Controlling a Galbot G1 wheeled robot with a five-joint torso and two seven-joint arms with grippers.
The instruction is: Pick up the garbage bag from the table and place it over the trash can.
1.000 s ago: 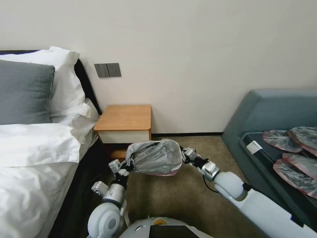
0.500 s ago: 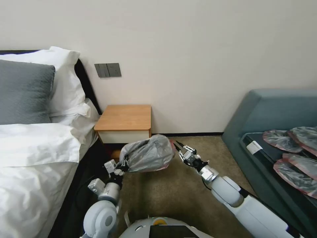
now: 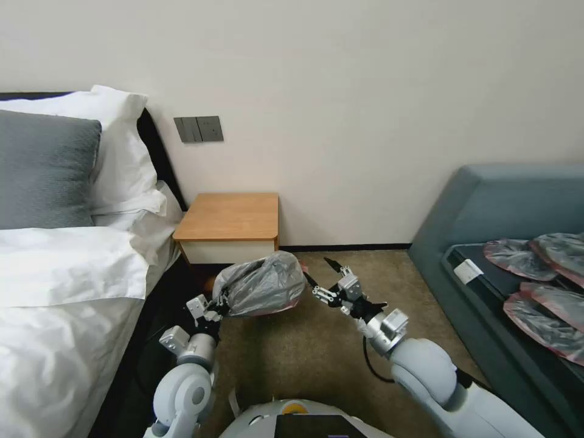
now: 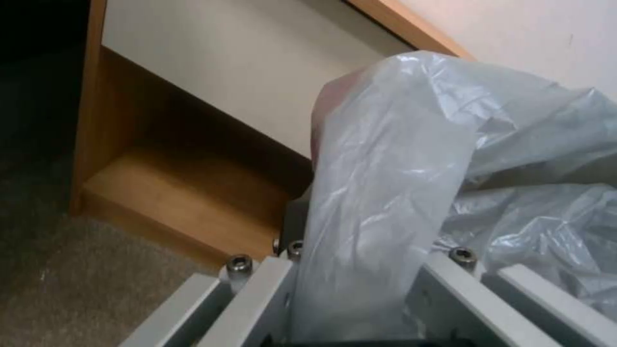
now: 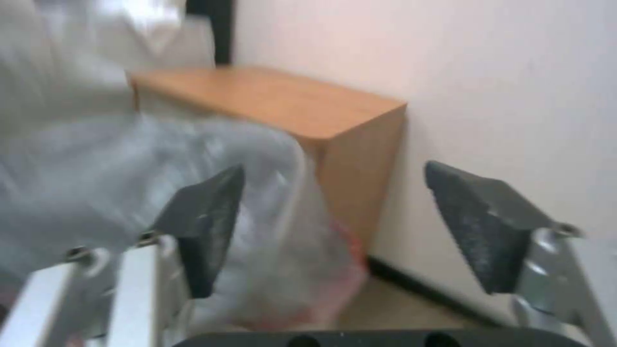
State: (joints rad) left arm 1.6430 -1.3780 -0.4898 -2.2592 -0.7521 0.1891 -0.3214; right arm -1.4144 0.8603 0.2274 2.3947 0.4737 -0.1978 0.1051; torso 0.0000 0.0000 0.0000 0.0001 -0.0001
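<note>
Change since a second ago: right gripper was already off the garbage bag and has stayed near the bag's right end, its fingers now spread apart with nothing between them; the bag has shifted left and slightly up with the left arm. Garbage bag: crinkly grey plastic, pinkish-red rim along its underside, hanging in the air above the carpet, in front of the table and level with its front right corner; not resting on the tabletop. Left gripper: clamped on the bag's left end, the plastic pinched between its fingers in the left wrist view. Key relation: the bag's long axis runs left to right, away from the left gripper toward the right one; the free end sits just beside the right gripper's open fingertips, a little to their left. Left arm carries it; right arm is nearest the loose end.
</note>
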